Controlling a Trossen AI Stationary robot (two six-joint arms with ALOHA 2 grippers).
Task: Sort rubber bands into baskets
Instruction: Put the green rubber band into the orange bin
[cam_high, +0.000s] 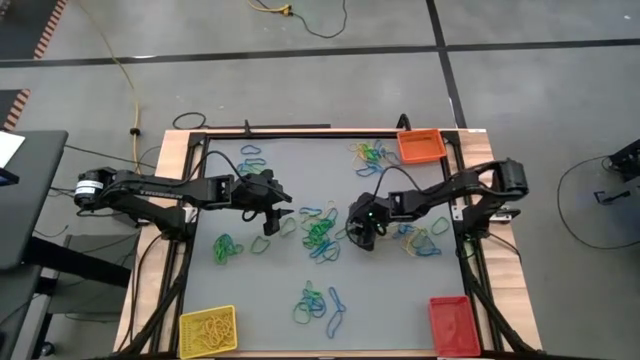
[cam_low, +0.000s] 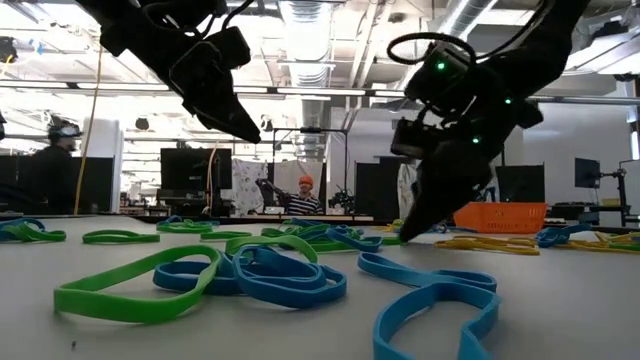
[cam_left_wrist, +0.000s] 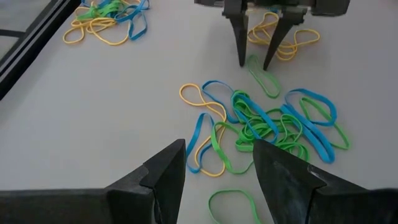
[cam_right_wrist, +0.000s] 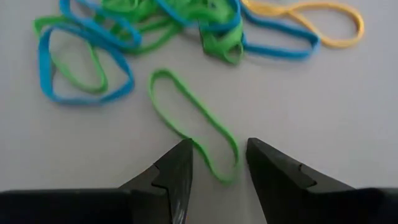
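A lone green rubber band (cam_right_wrist: 196, 129) lies flat on the grey table (cam_high: 270, 300), one end between the open fingertips of the right gripper (cam_right_wrist: 217, 163), which straddles it without holding. Beyond it sits a green-blue tangle (cam_right_wrist: 140, 28). The left gripper (cam_left_wrist: 217, 165) hovers opposite, open, empty.

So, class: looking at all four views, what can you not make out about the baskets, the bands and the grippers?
- Red basket, high view: just above the picture's bottom edge; contents too small to tell.
- Yellow basket, high view: its bands are too small to count.
- Green band, right wrist view: the right gripper straddles its end; contact cannot be told.
- Left gripper, low view: fingertips merge into one dark shape.
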